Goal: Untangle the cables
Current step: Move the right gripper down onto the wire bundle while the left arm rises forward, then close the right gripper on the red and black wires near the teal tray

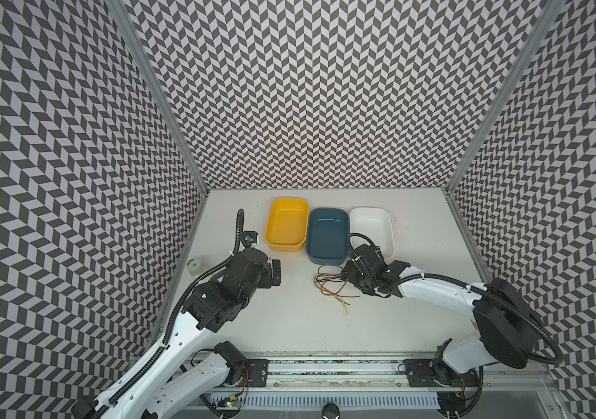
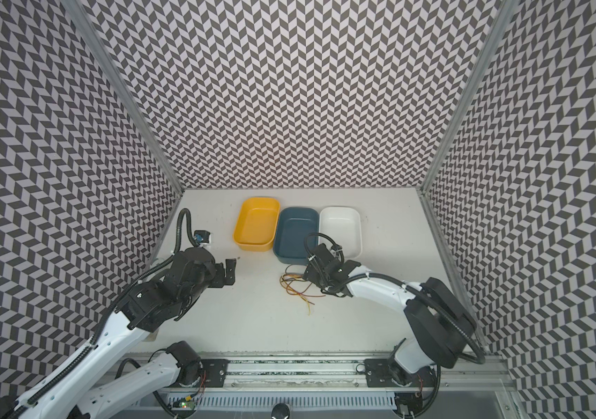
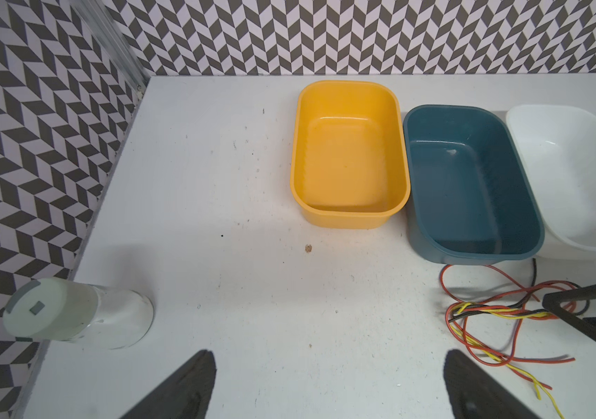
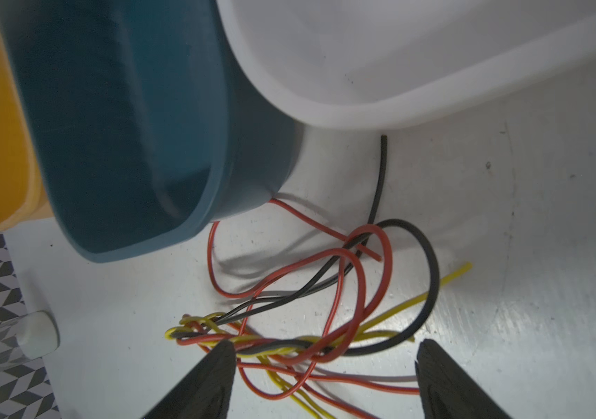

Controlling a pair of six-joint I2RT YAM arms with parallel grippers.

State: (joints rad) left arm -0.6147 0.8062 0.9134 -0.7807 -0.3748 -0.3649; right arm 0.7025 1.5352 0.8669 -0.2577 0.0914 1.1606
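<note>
The cables lie as one tangle of red, yellow, orange and black wires on the white table, just in front of the blue tray; in both top views they sit near the middle. In the right wrist view my right gripper is open and low over them, its fingers straddling the twisted bundle without pinching it. Loose red and black loops spread beyond. My left gripper hangs open to the left of the tangle, nothing between its fingers; the cables lie off to its side.
Three trays stand in a row at the back: yellow, blue and white, all bare inside. A pale green-capped bottle stands by the left wall. Patterned walls enclose the table on three sides.
</note>
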